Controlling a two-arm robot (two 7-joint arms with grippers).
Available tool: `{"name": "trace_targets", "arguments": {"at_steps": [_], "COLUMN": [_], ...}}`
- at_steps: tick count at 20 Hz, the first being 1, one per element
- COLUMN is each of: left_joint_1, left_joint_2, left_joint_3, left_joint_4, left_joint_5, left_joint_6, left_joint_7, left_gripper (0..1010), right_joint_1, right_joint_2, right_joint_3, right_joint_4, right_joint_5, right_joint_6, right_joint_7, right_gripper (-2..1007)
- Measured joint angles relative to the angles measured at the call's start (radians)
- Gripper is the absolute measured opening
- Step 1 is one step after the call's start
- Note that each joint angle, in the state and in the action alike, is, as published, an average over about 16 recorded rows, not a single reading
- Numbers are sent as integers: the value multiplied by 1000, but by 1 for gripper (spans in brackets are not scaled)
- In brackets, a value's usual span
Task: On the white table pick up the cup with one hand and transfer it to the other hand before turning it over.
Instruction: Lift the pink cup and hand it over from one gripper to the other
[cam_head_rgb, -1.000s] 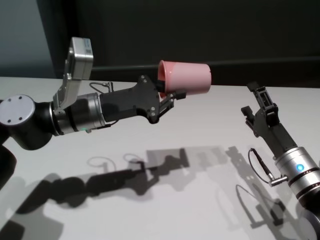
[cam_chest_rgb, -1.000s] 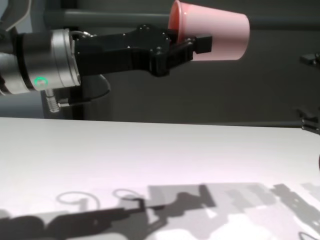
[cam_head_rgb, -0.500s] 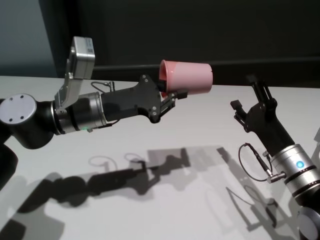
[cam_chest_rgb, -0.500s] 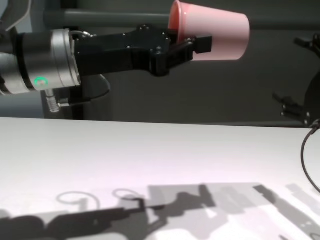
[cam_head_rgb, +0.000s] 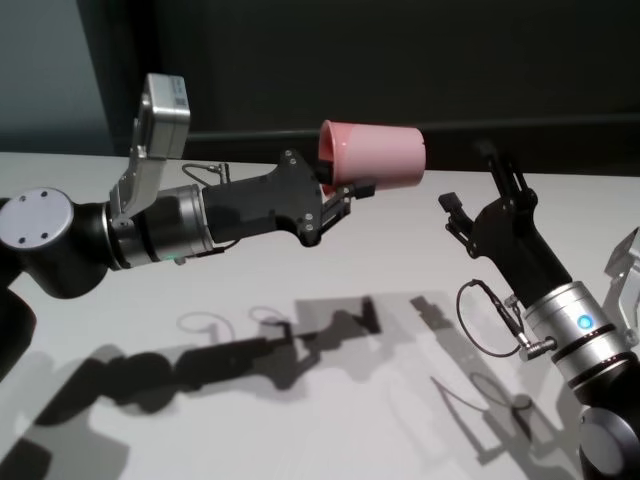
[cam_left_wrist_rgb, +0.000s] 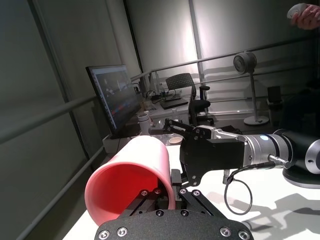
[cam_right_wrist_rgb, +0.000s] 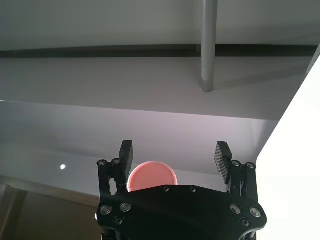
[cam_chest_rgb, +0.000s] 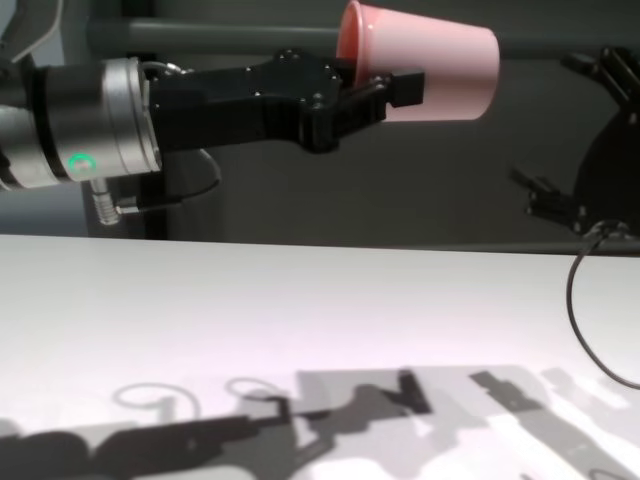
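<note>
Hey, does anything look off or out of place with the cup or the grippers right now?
Nothing stands out. The left gripper holds the cup on its side above the white table, undamaged, while the open right gripper faces its base.

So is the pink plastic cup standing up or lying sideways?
Sideways. The pink plastic cup hangs level above the white table, its rim pinched by the left gripper.

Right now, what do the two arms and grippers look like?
Left gripper: black angular body, slim fingers, silver wrist with a green light ring, grey-white casing, thin looped wire. Right gripper: black, slim fingers, silver banded wrist with a blue light, looped black cable.
</note>
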Motion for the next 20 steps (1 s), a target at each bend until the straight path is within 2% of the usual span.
{"name": "trace_targets", "arguments": {"at_steps": [11, 20], "left_joint_1": [0, 0], "left_joint_2": [0, 0], "left_joint_3": [0, 0], "left_joint_4": [0, 0], "left_joint_5": [0, 0], "left_joint_6": [0, 0], "left_joint_7": [0, 0], "left_gripper": [46, 46], "right_joint_1": [4, 4], "right_joint_2": [15, 22], "right_joint_3": [-62, -99], "right_joint_4": [-22, -35], "right_joint_5": [9, 19], "right_joint_6": [-3, -15], "right_joint_7": [2, 3], "right_gripper": [1002, 1002]}}
